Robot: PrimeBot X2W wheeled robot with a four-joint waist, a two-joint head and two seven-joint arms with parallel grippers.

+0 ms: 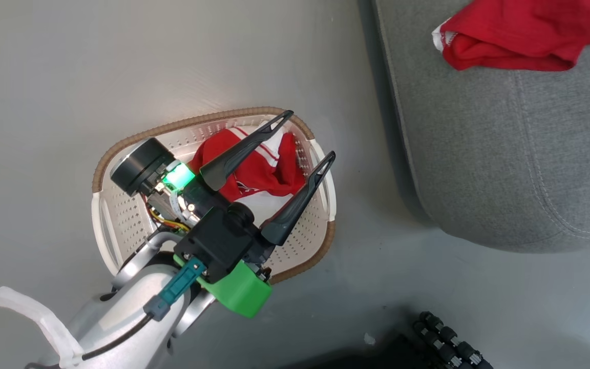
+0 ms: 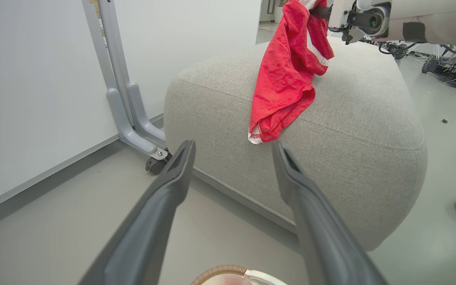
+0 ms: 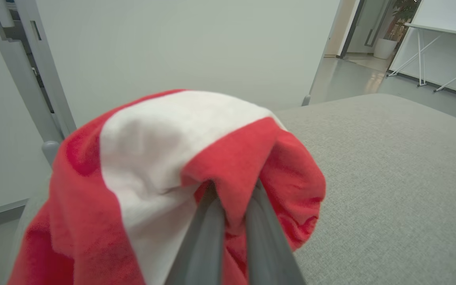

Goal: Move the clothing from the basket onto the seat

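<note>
One red garment [image 1: 274, 174] lies in the basket [image 1: 121, 225] under the left gripper [image 1: 311, 133], fingers spread, arm slanting across the rim. Second garment [image 3: 196, 158] is pinched by the right gripper [image 3: 234, 186], draping onto the seat [image 3: 390, 178] near its edge. Bare floor [image 1: 366, 246] separates basket and seat.

The basket [image 1: 121, 225] is smooth, perforated cream plastic with a brown woven-look rim. The clothing [image 1: 285, 169] inside it is soft red cloth. Beside the basket, the seat [image 1: 505, 154] is matt, coarse-woven grey fabric and the floor [image 1: 44, 77] is smooth and faintly glossy.
</note>
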